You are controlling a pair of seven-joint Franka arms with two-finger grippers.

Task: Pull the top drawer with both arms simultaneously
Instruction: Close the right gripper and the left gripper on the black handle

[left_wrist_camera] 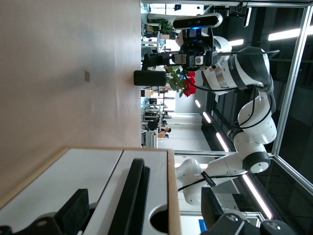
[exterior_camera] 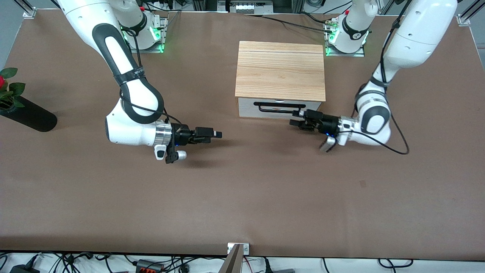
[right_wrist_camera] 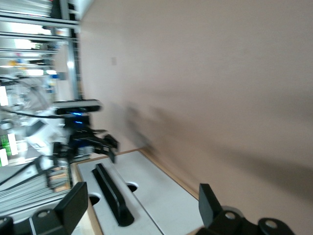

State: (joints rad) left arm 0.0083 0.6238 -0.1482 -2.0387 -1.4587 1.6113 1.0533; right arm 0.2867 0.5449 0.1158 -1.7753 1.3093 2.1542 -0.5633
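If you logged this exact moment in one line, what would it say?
top drawer: shut | left gripper: open, at handle end, not gripping | right gripper: open, over bare table, short of cabinet

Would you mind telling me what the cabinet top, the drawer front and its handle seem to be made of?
Cabinet top: light wood or wood-look laminate, matte, with grain lines running along it. Drawer front: smooth white panel, probably painted or laminated board; a pale wood edge shows in the left wrist view. Handle: black bar with a soft sheen, plastic or coated metal; I cannot tell which.
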